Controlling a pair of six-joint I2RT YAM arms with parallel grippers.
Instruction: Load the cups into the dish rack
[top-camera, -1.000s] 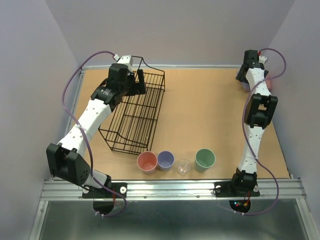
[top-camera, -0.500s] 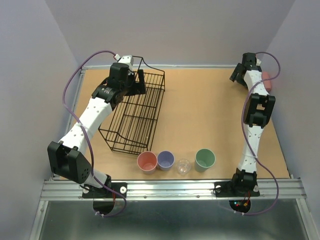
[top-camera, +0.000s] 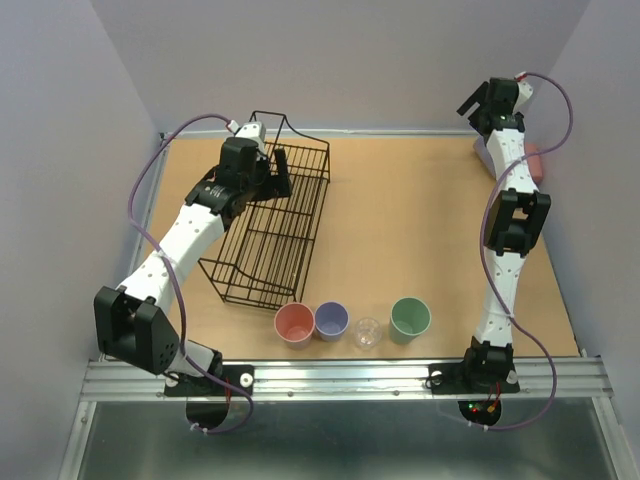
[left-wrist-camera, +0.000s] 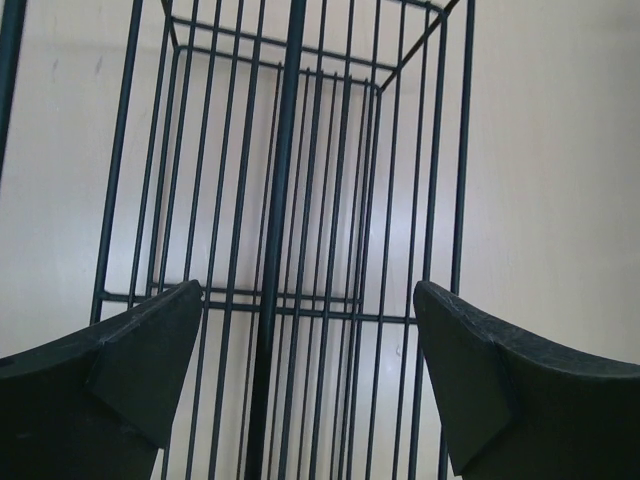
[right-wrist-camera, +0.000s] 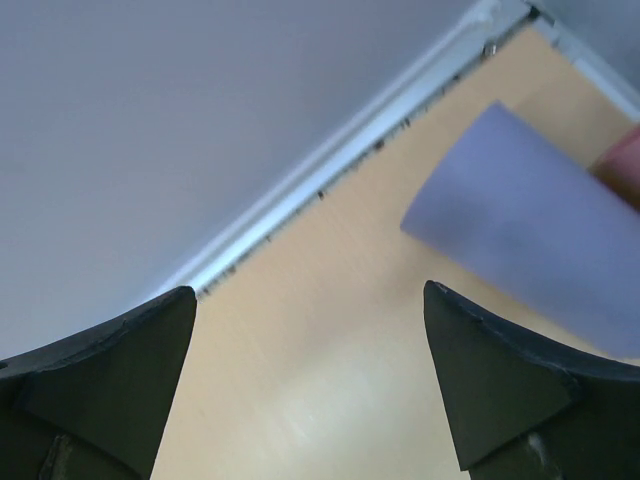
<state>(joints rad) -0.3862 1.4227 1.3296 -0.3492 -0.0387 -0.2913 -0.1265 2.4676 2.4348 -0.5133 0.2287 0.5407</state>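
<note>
Looks down the length of the dish rack (left-wrist-camera: 281, 200), thin black wires running up the picture and drawing together toward an end wall near the top. Shows one thicker wire, blurred and close to the lens, just left of centre, crossing the gap of the left gripper (left-wrist-camera: 305, 295). Frames that gap with two dark fingers (left-wrist-camera: 130, 370) in the bottom corners, spread wide apart, with only wire between them. Cannot tell whether either tip touches the rack. Shows pale table (left-wrist-camera: 550, 180) through the wires and along the right side.
</note>
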